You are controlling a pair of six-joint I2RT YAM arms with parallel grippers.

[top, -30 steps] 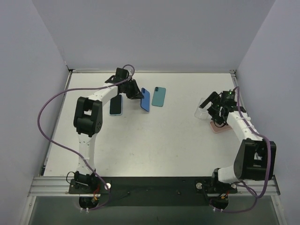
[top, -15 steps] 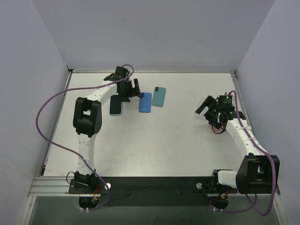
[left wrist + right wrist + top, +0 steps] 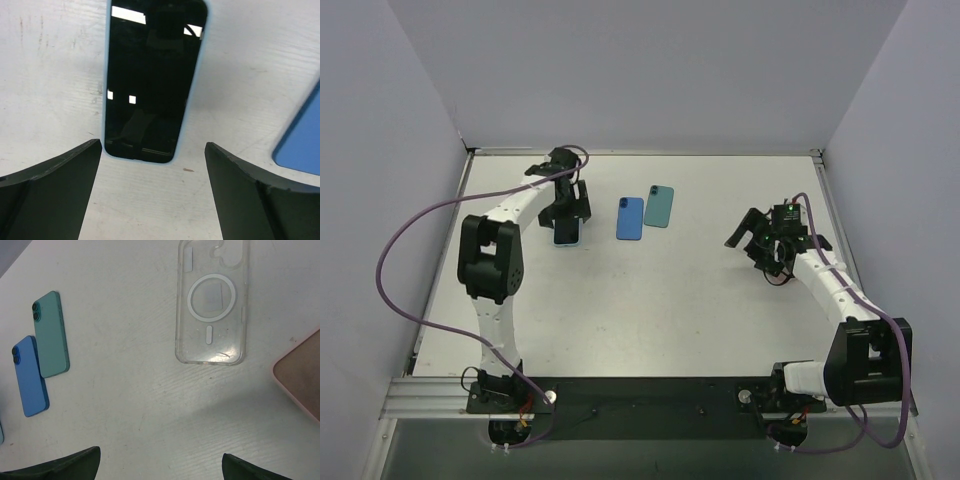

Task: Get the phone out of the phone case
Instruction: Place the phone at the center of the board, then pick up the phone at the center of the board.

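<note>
The left jaws stand wide open and hold nothing; they hang above the white surface (image 3: pixel 650 300) with one finger on either side of the near short end of the black-screened phone in its pale blue rimmed case (image 3: pixel 152 80), which lies flat and face up, stretching ahead from between the fingertips; the pale rim looks like the case, so I take this to be the phone to free. The right jaws are also fully open and empty, well apart from that phone; just ahead of them lies an empty clear plastic case with a white ring (image 3: pixel 212 305), and to their right the corner of a pink case (image 3: pixel 300 377).

The main risk, as I judge it, is a squeeze across the width; that would pinch case and phone together, and nothing would separate. The phone lies flush on the surface, so fingertips coming down could scrape the surface or skid off the glossy screen; a push instead of a grip would slide it toward the bare blue phone (image 3: pixel 300 145) just outside the left jaws' right finger, with the teal phone (image 3: pixel 659 206) beyond. With the right jaws so far away, nothing braces the case; one-sided peeling might lift the whole thing and drop it. Closing the right jaws where they are would seize nothing.
</note>
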